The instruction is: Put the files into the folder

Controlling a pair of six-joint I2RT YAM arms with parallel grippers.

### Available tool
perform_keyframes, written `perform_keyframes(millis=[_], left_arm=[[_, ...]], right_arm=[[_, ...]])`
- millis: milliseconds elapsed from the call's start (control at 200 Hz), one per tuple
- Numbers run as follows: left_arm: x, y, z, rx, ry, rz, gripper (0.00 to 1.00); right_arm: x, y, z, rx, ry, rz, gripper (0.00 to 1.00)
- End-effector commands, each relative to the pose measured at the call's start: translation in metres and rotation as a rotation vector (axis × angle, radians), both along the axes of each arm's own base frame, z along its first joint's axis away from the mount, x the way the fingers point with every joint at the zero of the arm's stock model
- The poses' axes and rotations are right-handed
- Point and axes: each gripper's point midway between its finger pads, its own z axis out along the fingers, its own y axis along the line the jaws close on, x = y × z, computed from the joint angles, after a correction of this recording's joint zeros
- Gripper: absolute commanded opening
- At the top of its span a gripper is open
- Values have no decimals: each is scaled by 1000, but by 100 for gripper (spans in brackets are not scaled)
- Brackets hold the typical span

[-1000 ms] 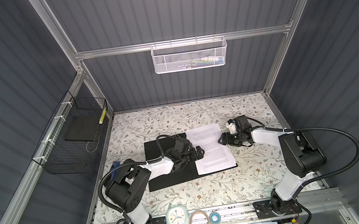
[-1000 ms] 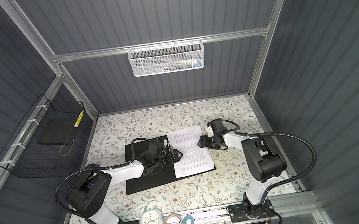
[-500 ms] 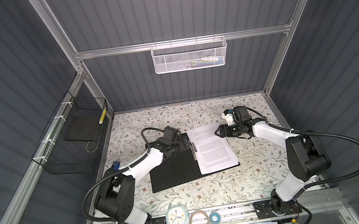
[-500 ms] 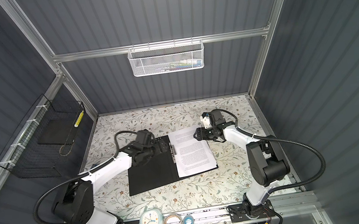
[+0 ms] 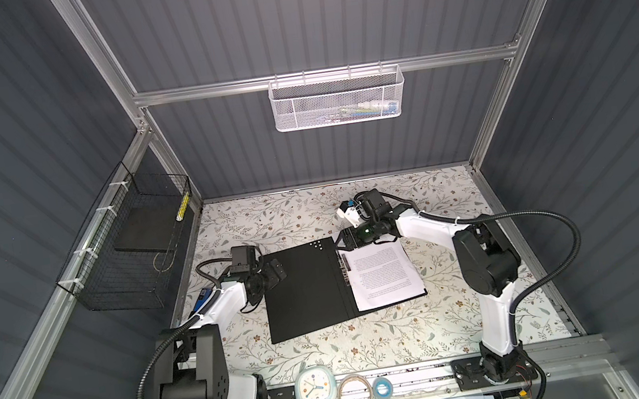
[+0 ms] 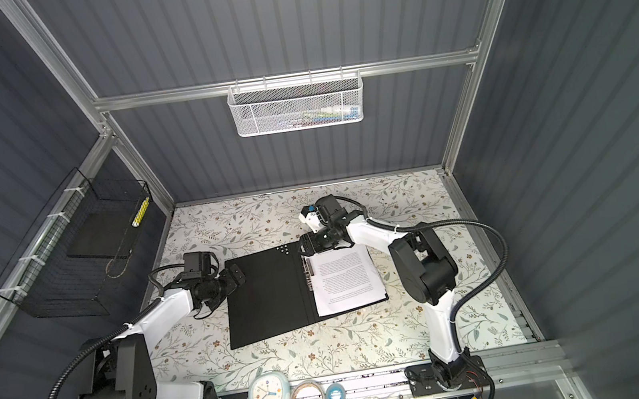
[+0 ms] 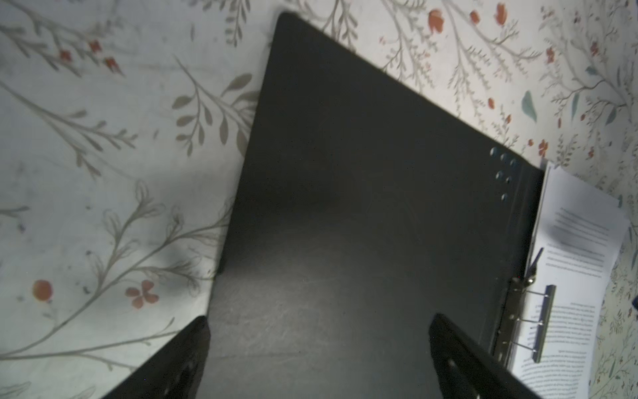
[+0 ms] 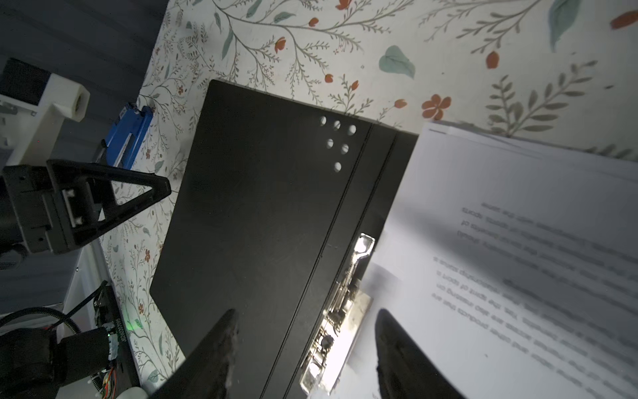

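Now, folder (image 5: pixel 305 294) (image 6: pixel 268 299): lies open and flat at the middle of the surface (image 5: pixel 311 214), black inside facing up, spine running from 12 to 6 o'clock.
Files (image 5: pixel 382 276) (image 6: pixel 345 281): white printed sheets on the 3 o'clock half of the folder, their edge against the metal rings (image 5: pixel 344 266) (image 8: pixel 345 293); whether the rings pass through the sheets cannot be told.
Holes (image 8: pixel 336 141): six small round ones in the 9 o'clock cover, near its 12 o'clock edge beside the spine.
Right jaws: partly open at the 12 o'clock end of the spine; one of the fingers (image 8: pixel 214 352) is over the black cover and the other over the sheets, with the rings under the gap and nothing visibly pinched.
Left jaws: spread wide at the folder's 9 o'clock edge with the fingers (image 7: pixel 179 355) over the bare cover, holding nothing.
Stapler (image 5: pixel 203 297) (image 8: pixel 129 134): blue, at 9 o'clock near the surface's edge, beyond the left arm (image 5: pixel 222 305).
Clock (image 5: pixel 314 388): on the front rail at 6 o'clock, with two tape rolls (image 5: pixel 355 393) just beside it.
White basket (image 5: pixel 338 99): on the back wall at 12 o'clock.
Black wire basket (image 5: pixel 130 242): on the side wall at about 10 o'clock.
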Motion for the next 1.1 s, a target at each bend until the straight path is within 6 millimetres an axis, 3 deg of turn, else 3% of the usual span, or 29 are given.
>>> perform_keyframes(millis=[0, 675, 1096], left_arm=[[3, -4, 0, -31, -36, -36, 99], [-11, 6, -19, -8, 1, -57, 99], [-13, 5, -25, -6, 15, -76, 99]], right_arm=[[6, 7, 0, -26, -12, -5, 63], [13, 30, -38, -35, 40, 77, 65], [0, 34, -51, -26, 109, 126, 66]])
